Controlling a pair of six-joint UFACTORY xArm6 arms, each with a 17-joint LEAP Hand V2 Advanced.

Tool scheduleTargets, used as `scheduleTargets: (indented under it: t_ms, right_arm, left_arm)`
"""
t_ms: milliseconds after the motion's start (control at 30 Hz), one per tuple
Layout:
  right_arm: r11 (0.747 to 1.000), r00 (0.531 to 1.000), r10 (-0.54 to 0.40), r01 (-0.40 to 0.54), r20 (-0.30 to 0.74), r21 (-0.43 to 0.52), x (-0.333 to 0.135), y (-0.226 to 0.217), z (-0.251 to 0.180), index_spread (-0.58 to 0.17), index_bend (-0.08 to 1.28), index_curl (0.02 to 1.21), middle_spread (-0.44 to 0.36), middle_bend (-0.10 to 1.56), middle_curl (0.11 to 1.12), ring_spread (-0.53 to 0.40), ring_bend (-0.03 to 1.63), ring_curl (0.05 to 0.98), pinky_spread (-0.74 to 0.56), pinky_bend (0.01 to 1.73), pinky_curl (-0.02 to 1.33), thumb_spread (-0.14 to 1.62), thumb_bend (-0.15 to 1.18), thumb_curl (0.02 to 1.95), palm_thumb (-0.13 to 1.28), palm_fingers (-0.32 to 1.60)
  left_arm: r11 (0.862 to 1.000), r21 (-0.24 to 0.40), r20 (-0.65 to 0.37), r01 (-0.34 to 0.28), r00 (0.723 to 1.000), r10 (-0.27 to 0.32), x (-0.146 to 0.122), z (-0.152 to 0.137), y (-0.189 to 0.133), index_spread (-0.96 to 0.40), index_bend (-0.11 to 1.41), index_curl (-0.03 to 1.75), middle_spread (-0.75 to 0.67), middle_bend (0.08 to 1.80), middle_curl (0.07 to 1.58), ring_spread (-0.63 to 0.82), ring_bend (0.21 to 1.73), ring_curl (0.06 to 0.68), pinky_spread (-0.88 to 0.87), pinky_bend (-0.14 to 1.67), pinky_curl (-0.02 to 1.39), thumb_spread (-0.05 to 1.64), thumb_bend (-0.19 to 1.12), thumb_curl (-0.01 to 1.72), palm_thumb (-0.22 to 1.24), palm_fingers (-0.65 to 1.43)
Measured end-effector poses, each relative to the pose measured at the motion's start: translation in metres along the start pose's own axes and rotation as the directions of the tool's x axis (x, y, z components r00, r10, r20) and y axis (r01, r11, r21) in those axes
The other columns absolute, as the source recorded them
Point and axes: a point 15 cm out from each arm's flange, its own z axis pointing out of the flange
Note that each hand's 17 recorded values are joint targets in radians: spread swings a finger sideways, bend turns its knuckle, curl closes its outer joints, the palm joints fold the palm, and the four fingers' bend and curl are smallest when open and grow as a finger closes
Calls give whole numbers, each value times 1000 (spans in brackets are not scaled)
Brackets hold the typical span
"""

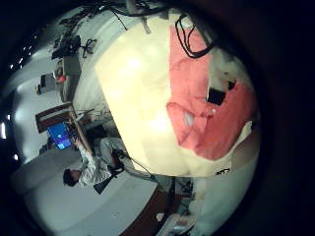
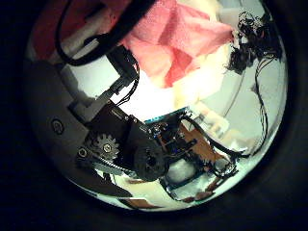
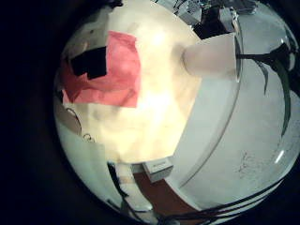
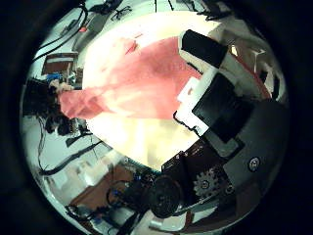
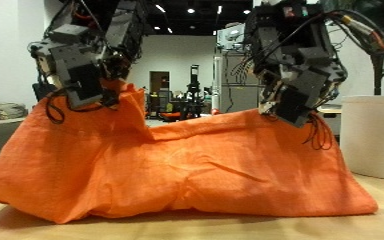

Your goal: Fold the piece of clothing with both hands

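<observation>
Your left hand (image 5: 86,65) pinches one top corner of the orange garment (image 5: 179,165), fingers curled into the cloth. Your right hand (image 5: 296,75) pinches the other corner. The garment hangs between them, its lower edge resting on the tabletop (image 5: 192,225).

Left hand (image 5: 86,65) and right hand (image 5: 296,70): blocky black-and-white segments, exposed gears.

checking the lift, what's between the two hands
The orange cloth hangs between left hand and right hand, sagging in the outside view.
</observation>
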Motion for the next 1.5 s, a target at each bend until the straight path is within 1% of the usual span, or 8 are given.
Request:
scheduleTargets:
  t_ms: [200, 367, 600, 833, 1100, 1167, 1333, 1500]
  right_arm:
    - [999, 999, 33, -33, 5, -10, -1, -40, 17, -243, 1138, 788, -152, 1284, 802, -208, 1399, 649, -235, 1252, 822, 1221, -18, 584, 1034, 1112]
    - [997, 998, 70, -70, 3, -16, -1, -61, 41, -251, 1103, 788, -159, 1264, 800, -213, 1405, 658, -234, 1259, 848, 1316, -29, 517, 865, 1075]
    - [988, 994, 111, -112, 19, 107, 13, -95, 38, -322, 645, 700, -183, 1045, 711, -253, 1380, 620, -371, 1230, 791, 1454, -12, 394, 718, 737]
    - [940, 988, 147, -152, 39, 305, 40, -111, -25, -377, 454, 629, -185, 939, 669, -294, 1245, 538, -543, 1088, 656, 1526, -4, 303, 665, 609]
    - [925, 983, 180, -182, 37, 333, 69, -50, -70, -404, 464, 632, -203, 901, 655, -302, 1148, 492, -494, 895, 576, 1541, -4, 256, 655, 514]
    - [933, 985, 171, -171, 30, 315, 71, -28, -71, -409, 469, 631, -205, 895, 652, -299, 1124, 480, -473, 855, 555, 1542, -3, 248, 654, 504]
    - [965, 992, 124, -123, 11, 230, 73, 25, -54, -417, 525, 643, -205, 857, 634, -275, 1032, 453, -326, 714, 523, 1527, -6, 229, 644, 342]
    - [993, 999, 39, -40, 6, 113, 74, 52, -15, -417, 503, 598, -181, 688, 551, -179, 840, 382, -58, 629, 476, 1480, -9, 225, 635, 101]
  left_arm:
    - [997, 61, -22, 49, 999, -48, -7, 10, -50, -632, 174, 786, -560, 980, 534, -615, 834, 402, -735, 1073, 426, 1025, -15, 315, 839, 1116]
    - [989, 113, -25, 92, 996, -89, -14, 20, -79, -625, 165, 789, -559, 962, 536, -611, 845, 408, -722, 1028, 427, 1049, -15, 316, 849, 1041]
    - [964, 194, -56, 182, 983, -174, -35, 27, -107, -341, 76, 651, -395, 565, 467, -501, 978, 469, -667, 1165, 508, 1122, -41, 291, 726, 346]
    - [923, 301, -110, 239, 970, -216, -52, 8, -113, -67, 155, 512, -3, 353, 393, -155, 888, 437, -446, 1053, 508, 1167, -44, 242, 479, -15]
    - [876, 400, -136, 267, 963, -232, -67, -32, -66, 0, 177, 451, 163, 316, 362, 168, 682, 331, -36, 702, 391, 1174, -27, 232, 369, -47]
    - [881, 396, -134, 260, 965, -224, -66, -31, -49, 5, 170, 436, 176, 299, 357, 210, 652, 315, 24, 667, 374, 1166, -25, 233, 352, -30]
    - [923, 326, -151, 204, 975, -162, -43, -8, -6, 10, 170, 407, 190, 271, 351, 269, 605, 291, 131, 615, 349, 1154, -21, 240, 333, -6]
    - [957, 252, -192, 145, 977, -97, -5, 25, 19, 12, 174, 384, 194, 239, 344, 314, 564, 272, 215, 567, 327, 1144, -19, 249, 324, 16]
